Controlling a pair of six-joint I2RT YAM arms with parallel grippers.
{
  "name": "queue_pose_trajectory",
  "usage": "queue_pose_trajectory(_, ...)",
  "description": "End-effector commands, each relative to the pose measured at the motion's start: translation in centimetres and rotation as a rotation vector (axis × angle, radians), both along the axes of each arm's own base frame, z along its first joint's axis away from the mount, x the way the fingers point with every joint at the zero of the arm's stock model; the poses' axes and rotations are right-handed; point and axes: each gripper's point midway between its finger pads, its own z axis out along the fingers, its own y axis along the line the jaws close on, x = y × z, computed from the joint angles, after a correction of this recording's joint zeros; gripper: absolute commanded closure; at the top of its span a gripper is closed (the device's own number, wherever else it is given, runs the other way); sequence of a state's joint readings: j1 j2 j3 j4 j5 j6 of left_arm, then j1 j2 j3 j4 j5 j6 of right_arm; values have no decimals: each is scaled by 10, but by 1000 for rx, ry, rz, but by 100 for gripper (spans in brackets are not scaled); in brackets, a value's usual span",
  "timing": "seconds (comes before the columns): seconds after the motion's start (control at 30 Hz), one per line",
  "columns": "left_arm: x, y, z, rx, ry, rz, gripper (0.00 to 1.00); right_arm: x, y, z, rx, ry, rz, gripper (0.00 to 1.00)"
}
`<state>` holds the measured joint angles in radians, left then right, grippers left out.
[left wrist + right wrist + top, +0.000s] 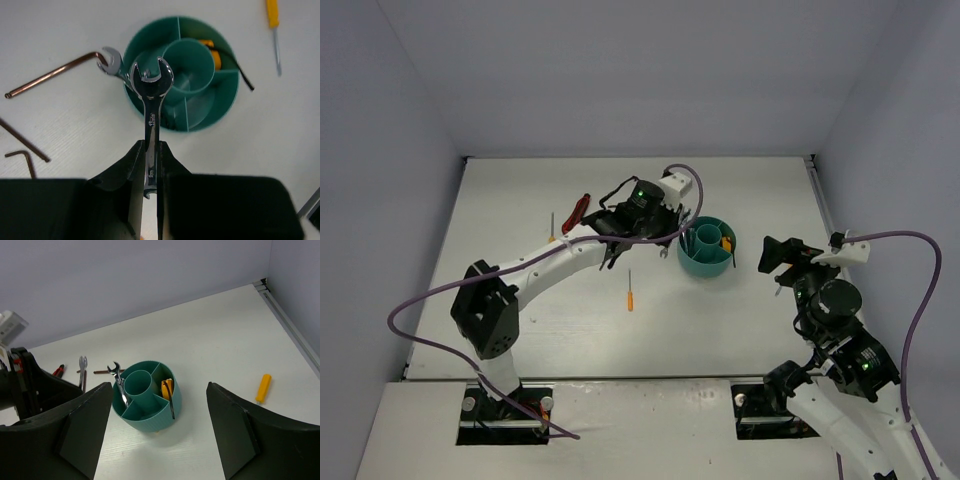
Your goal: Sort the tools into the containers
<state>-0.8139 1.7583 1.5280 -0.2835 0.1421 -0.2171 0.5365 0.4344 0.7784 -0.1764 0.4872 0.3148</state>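
- White table, pale walls.
- Top view hides the grip; left wrist view shows left gripper clamped on a wrench near the teal tub.
- Right gripper: fingers apart.

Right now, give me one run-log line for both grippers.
left gripper: shut on wrench, beside tub | right gripper: open, empty | tub: second wrench inside

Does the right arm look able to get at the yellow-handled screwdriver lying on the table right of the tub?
Probably yes. The right gripper is open and empty; the screwdriver lies flat on the table, apart from the teal tub, with nothing over it.
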Motion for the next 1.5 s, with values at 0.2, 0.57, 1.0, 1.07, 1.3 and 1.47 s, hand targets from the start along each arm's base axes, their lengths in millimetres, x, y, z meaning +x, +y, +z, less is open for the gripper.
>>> queue_pose_trajectory(0.2,65,-46,112,-608,-185,219,100,-3,-7,34,53,-85,-30,27)
queue_pose_trajectory(0.57,75,-55,61,-593,-149,258,100,-5,-11,30,34,-73,-45,27)
queue_pose_trajectory(1.0,70,-50,33,-528,-174,260,95,-2,-9,23,30,-52,-42,26)
queue_pose_trajectory(1.07,69,-50,29,-524,-170,260,91,-1,-8,20,28,-43,-43,26)
queue_pose_trajectory(1.3,58,-50,42,-523,-200,235,71,9,-4,9,23,3,-58,26)
queue_pose_trajectory(1.47,48,-44,52,-529,-213,231,60,19,-3,-8,12,69,-100,26)
